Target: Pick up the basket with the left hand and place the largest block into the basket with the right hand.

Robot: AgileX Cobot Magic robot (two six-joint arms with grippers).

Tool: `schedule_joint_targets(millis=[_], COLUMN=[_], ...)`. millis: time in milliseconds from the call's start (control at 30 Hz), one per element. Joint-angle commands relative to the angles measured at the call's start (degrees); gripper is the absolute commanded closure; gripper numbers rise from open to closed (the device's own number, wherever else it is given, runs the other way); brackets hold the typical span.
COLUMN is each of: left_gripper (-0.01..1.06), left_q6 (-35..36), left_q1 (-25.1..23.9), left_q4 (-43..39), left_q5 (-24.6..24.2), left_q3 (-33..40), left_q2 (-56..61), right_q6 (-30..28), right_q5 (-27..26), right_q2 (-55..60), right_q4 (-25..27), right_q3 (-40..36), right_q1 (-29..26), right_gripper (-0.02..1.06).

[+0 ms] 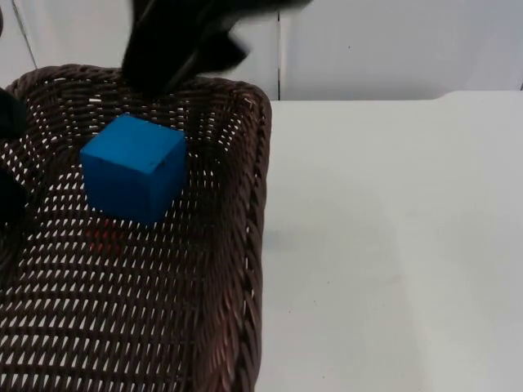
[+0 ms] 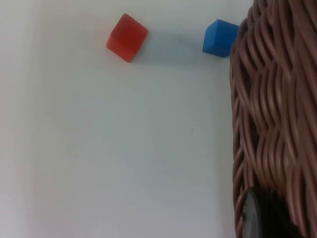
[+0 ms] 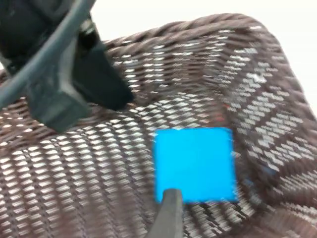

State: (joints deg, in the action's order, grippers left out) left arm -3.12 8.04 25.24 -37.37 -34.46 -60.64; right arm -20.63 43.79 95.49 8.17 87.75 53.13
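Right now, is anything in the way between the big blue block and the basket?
Nothing visible is. The big blue block already sits inside the basket, on its woven floor. The right gripper hangs just above the block, and the left gripper is at the basket's wall.

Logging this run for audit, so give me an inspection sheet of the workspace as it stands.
Surface: white table, nothing spilled.
Job's things: basket held up off the table; large blue block rests inside it.
Clutter: red block and small blue block on the table, apart.
Grippers: left gripper shut on the basket's wall; right gripper hangs above the basket's far rim.
Cables: one seen, along the right gripper.
Surroundings: grey partition wall behind the table.
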Motion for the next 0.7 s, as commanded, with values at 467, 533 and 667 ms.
schedule_joint_targets(millis=[467,533,667], left_gripper=[1.05,1.05,1.05], left_q6=[0.1,-0.6,-1.6], left_q1=[-0.1,-0.1,-0.1], left_q4=[0.6,0.5,0.5], left_q5=[2.2,2.3,3.4], left_q3=[-0.1,-0.1,-0.1], left_q2=[0.6,0.6,0.6], right_q6=[8.3,10.6,11.3], right_q5=[-3.3,-5.2,-7.0], right_q2=[-20.0,-23.5,-26.7], right_q4=[-5.2,-5.2,-5.1], right_q3=[-19.0,-22.4,-24.9], right_q1=[0.0,0.0,0.0], right_gripper=[0.33,0.33,0.33])
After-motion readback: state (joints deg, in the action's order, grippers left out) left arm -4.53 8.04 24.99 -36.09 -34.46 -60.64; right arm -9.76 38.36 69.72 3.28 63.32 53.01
